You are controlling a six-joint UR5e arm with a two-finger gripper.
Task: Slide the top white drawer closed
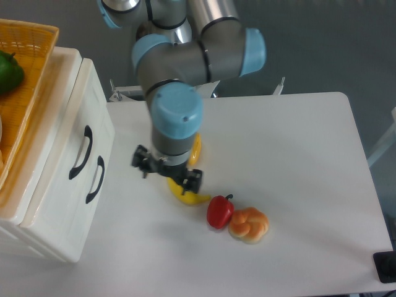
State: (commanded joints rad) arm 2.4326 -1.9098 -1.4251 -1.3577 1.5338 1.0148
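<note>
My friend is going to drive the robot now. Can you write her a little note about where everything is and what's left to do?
Gripper: away from the cabinet, above the banana; it holds nothing, and whether it is open or shut is hard to tell from above.
The top white drawer: its front looks level with the lower drawer front, so it appears closed. Its black handle is free.
Done: the drawer looks pushed in.
Left: probably nothing but a check that it is fully shut.
Also on the table: red pepper, bread roll. Orange basket on the cabinet.
</note>
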